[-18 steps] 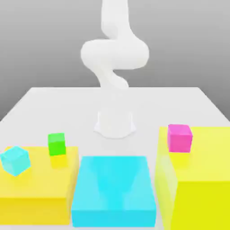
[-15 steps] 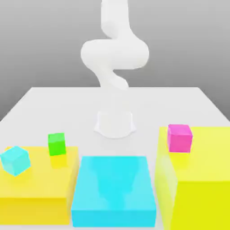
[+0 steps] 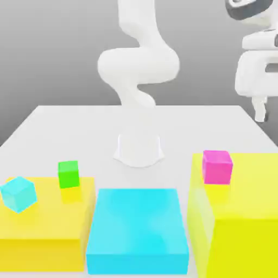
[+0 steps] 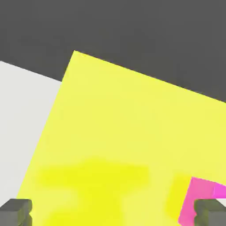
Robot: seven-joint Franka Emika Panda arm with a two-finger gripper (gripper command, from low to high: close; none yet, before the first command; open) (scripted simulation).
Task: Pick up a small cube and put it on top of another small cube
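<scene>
In the exterior view, the Panda gripper (image 3: 259, 111) hung at the exterior view's right edge, partly cut off by it, above the level of the tall yellow block (image 3: 247, 190). The small magenta cube (image 3: 217, 167) sat upright on that block, near its left edge, with bare yellow top to its right. A gap separated the tall block from the low cyan block (image 3: 137, 222), whose top was bare. At the exterior view's left, the small cyan cube (image 3: 19, 194) and the small green cube (image 3: 69, 174) stood apart on the orange-yellow block (image 3: 49, 217).

In the hand view, the gripper was released, its fingers (image 4: 15, 212) spread wide, one overlapping the magenta cube in the picture; bare yellow surface lay between them.
</scene>
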